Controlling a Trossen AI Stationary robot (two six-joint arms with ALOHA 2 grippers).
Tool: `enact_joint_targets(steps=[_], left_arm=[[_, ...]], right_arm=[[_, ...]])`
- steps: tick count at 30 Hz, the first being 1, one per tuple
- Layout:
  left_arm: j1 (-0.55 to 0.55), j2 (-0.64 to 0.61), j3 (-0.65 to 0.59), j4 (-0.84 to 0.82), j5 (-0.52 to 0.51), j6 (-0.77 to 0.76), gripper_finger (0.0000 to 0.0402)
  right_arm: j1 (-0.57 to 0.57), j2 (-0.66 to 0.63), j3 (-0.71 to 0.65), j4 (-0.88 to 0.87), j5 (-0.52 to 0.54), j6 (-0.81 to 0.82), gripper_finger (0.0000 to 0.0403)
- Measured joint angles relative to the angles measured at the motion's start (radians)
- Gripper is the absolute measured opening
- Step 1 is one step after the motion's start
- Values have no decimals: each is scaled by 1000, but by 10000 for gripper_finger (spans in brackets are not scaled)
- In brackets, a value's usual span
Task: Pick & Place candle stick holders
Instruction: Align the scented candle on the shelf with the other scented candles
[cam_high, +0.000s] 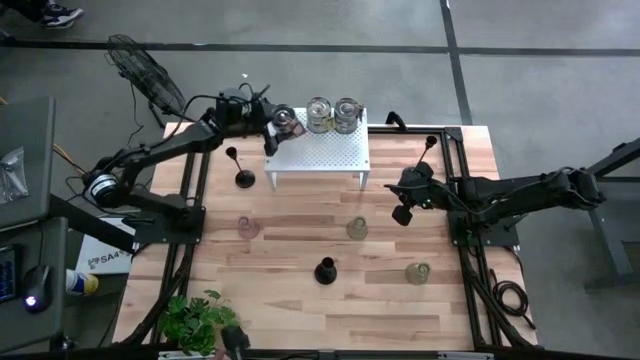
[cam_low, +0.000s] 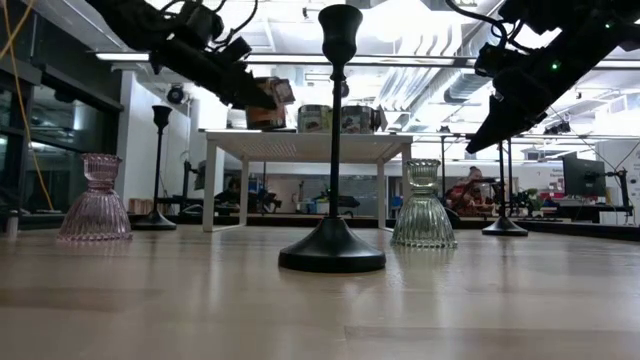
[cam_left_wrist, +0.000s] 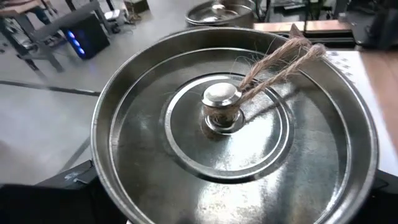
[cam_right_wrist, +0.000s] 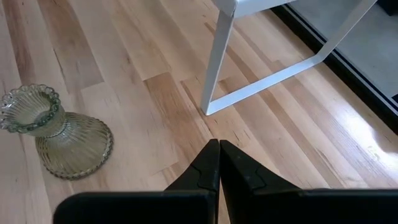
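Note:
My left gripper (cam_high: 281, 126) reaches over the left end of the white perforated stand (cam_high: 330, 155) and is shut on a round candle stick holder (cam_high: 288, 122) with a metal lid. Two clear glass round holders (cam_high: 333, 114) stand on the stand's far edge. On the table stand two slim black sticks (cam_high: 241, 170) (cam_high: 429, 148), a pink cup (cam_high: 247, 228), two greenish cups (cam_high: 357, 229) (cam_high: 418, 272) and a third slim black stick (cam_high: 325, 271). My right gripper (cam_high: 403, 214) hangs shut above the table, right of the stand. My left gripper has the round holder between its two fingers (cam_left_wrist: 71, 183), one on each side of the body just under the lid's rim (cam_left_wrist: 102, 149). It comes from the table's left, nearly level. The holder (cam_low: 268, 105) sits upright. I cannot tell whether its base touches the stand's top.
A leafy plant (cam_high: 195, 320) stands at the near left edge. A fan (cam_high: 140, 65) stands beyond the far left corner. The stand's white leg (cam_right_wrist: 217, 62) and a greenish cup (cam_right_wrist: 56, 134) lie just ahead of my right gripper (cam_right_wrist: 219, 155). Bare wood lies between the cups.

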Motion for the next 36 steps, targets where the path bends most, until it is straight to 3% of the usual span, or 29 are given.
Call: enact_joint_targets(steps=[10,21,36], left_arm=[[81,74,53,36,68,14,361],[134,214,219,-139,120,124,361],[155,228,230,-214,238,99,361]], right_arm=[[0,0,0,40,30,-32,2],[-90,0,0,28,21,-37,2],[-151,0,0,28,-15,-112,2]])
